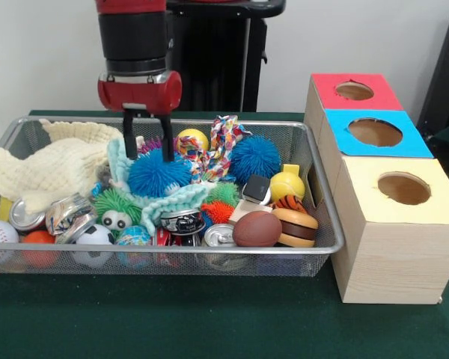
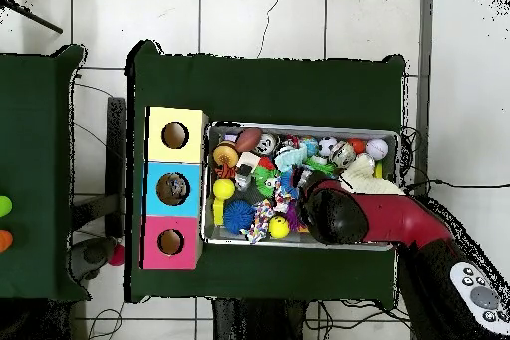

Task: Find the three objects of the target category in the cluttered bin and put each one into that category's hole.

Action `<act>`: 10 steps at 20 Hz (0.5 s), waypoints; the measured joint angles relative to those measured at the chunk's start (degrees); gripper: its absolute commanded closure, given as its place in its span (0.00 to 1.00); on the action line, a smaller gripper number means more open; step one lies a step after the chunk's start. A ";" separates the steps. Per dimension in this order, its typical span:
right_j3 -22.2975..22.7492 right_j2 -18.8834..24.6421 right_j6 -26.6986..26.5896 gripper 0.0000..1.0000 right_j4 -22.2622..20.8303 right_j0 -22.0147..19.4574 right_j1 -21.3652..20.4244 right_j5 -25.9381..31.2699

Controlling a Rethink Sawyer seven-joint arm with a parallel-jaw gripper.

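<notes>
Green cloth-covered surface (image 1: 209, 321) nearest you, then silver wire-mesh bin (image 1: 314, 258). Gripper (image 1: 147, 137) open, fingers above blue spiky rubber ball (image 1: 156, 175) at bin's centre-back. Watch it — teal knit cloth (image 1: 172, 200) and braided rope toy (image 1: 217, 153) alongside could snag, drag out with ball.

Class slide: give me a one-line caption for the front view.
Red-and-black gripper, jaws open, over a spiky blue rubber ball in the cluttered wire-mesh bin.

Looks like a robotics lab: green-clothed counter (image 1: 209, 321) on a pale tiled floor (image 2: 299, 17), loose cables (image 2: 95, 256) trailing beside it, wooden sorting boxes (image 1: 393, 247) with coloured tops, plain white wall (image 1: 37, 52).
</notes>
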 measured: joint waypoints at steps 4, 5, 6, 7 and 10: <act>-1.89 0.00 -0.05 0.00 -4.38 -0.06 1.64 1.78; -2.13 0.00 -0.05 0.00 -4.93 -0.09 1.88 2.04; -2.74 0.02 -0.05 0.00 -6.21 -0.25 2.46 2.63; -3.08 0.09 -0.05 0.00 -6.86 -0.45 2.81 2.95; -3.93 0.39 -0.06 0.00 -8.48 -1.43 3.74 3.61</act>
